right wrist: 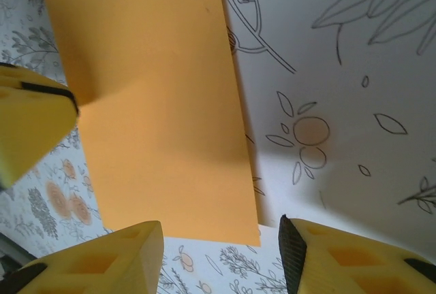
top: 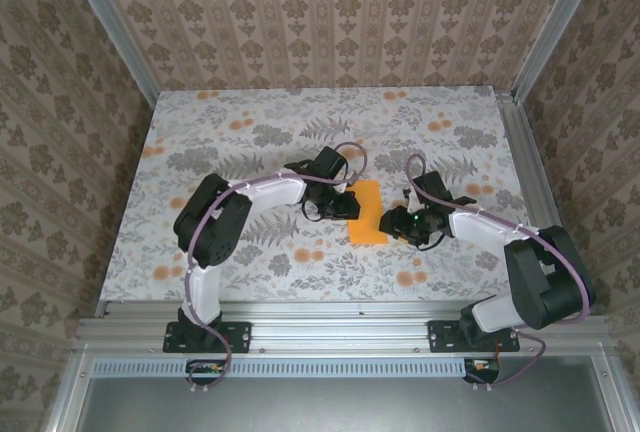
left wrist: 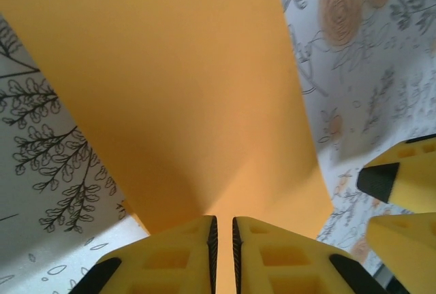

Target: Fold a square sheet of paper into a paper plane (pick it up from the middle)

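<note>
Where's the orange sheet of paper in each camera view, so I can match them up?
Top external: the orange paper lies mid-picture, between the left claw and the right claw.
Left wrist: upper middle, narrowing down into the left claw, which is closing over it.
Right wrist: upper left to centre, above the open right claw.
Shared landmark: the left claw's yellow fingers at the paper's edge.

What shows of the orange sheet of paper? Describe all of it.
The square sheet of paper is plain bright orange, thin, matte and unmarked. From above it reads as a narrow rectangle lying on the flower-print table between the two arms. The left gripper is closing over one long edge, and the paper lies flat. The right gripper stands open at the opposite side, apparently clear of it.
</note>
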Tool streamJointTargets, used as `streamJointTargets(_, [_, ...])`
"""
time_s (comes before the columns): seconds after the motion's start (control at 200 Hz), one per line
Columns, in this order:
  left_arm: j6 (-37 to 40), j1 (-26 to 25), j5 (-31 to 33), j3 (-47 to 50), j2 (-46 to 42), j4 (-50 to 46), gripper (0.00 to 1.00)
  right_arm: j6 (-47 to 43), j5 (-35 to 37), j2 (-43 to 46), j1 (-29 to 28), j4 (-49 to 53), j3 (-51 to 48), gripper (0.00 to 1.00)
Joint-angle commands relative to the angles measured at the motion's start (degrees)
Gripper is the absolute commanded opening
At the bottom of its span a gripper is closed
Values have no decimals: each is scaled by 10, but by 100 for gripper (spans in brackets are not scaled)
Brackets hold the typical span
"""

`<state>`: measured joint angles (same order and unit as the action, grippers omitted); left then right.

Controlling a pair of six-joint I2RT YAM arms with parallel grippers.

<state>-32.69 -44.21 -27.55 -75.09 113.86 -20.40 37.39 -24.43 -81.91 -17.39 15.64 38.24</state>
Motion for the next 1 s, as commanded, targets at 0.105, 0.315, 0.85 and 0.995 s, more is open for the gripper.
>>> streamJointTargets(0.105, [34, -1, 18, -10, 24, -31, 12, 18, -13, -23, 3, -27, -1, 52])
streamJointTargets(0.315, [39, -1, 18, -2, 33, -29, 10, 24, -30, -46, 2, -50, 4, 52])
streamJointTargets(0.85, [40, 14, 8, 23, 25, -12, 9, 73, -106, -50, -2, -115, 0, 47])
streamJointTargets(0.995, [42, 16, 7, 22, 23, -11, 10, 79, -107, -36, -3, -114, 0, 42])
